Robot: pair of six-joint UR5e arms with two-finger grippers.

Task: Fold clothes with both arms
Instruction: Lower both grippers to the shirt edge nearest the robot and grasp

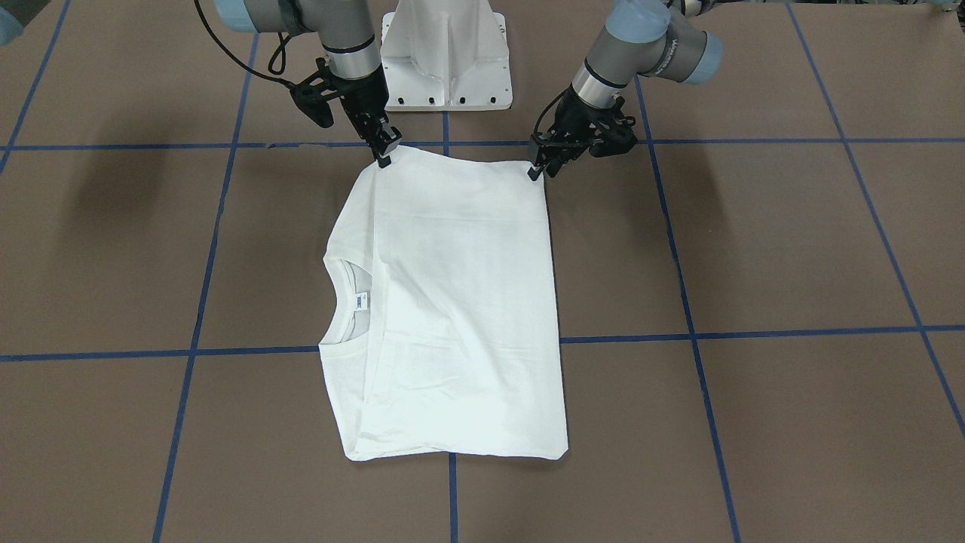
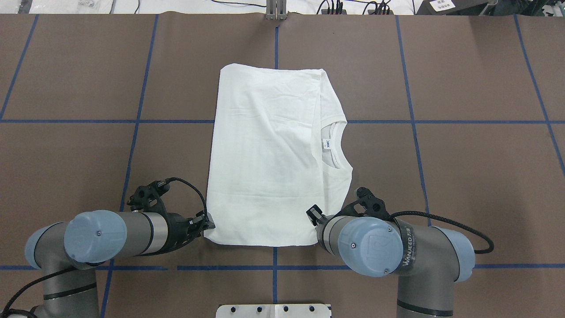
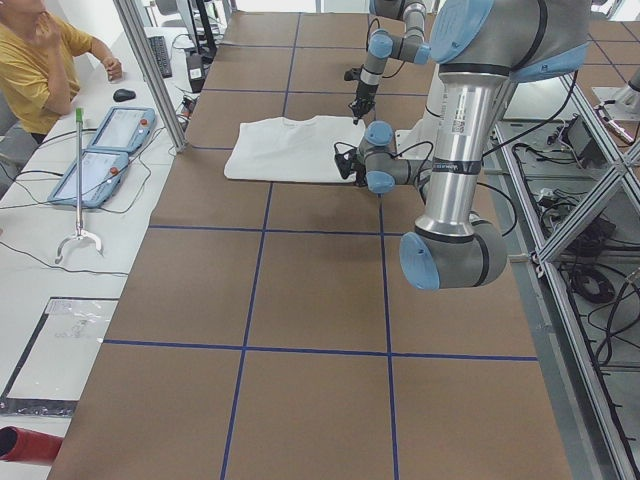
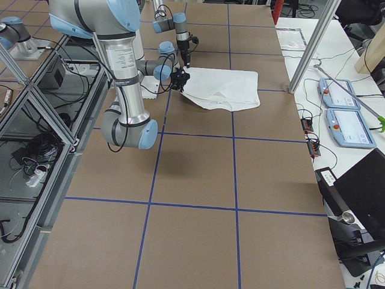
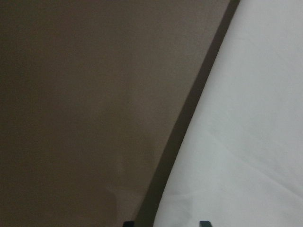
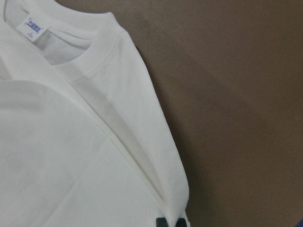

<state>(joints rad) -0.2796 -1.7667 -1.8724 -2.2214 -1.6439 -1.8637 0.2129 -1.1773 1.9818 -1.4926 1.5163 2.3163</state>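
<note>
The white T-shirt (image 1: 460, 302) lies folded into a flat rectangle on the brown table, collar and label (image 2: 328, 143) towards my right. Printed text shows on the label. My right gripper (image 2: 314, 216) is shut on the near right corner of the shirt, as the right wrist view (image 6: 171, 222) shows. My left gripper (image 2: 208, 225) is at the near left corner; in the left wrist view (image 5: 165, 223) its fingertips stand apart, astride the shirt's edge (image 5: 246, 142). Both grippers are low at the table, seen also from the front: left gripper (image 1: 537, 172), right gripper (image 1: 383, 154).
The white metal pedestal base (image 1: 445, 60) stands between the arms just behind the shirt's near edge. Blue tape lines (image 2: 132, 121) mark a grid on the table. An operator in yellow (image 3: 30, 60) and two tablets (image 3: 110, 140) are at a side bench.
</note>
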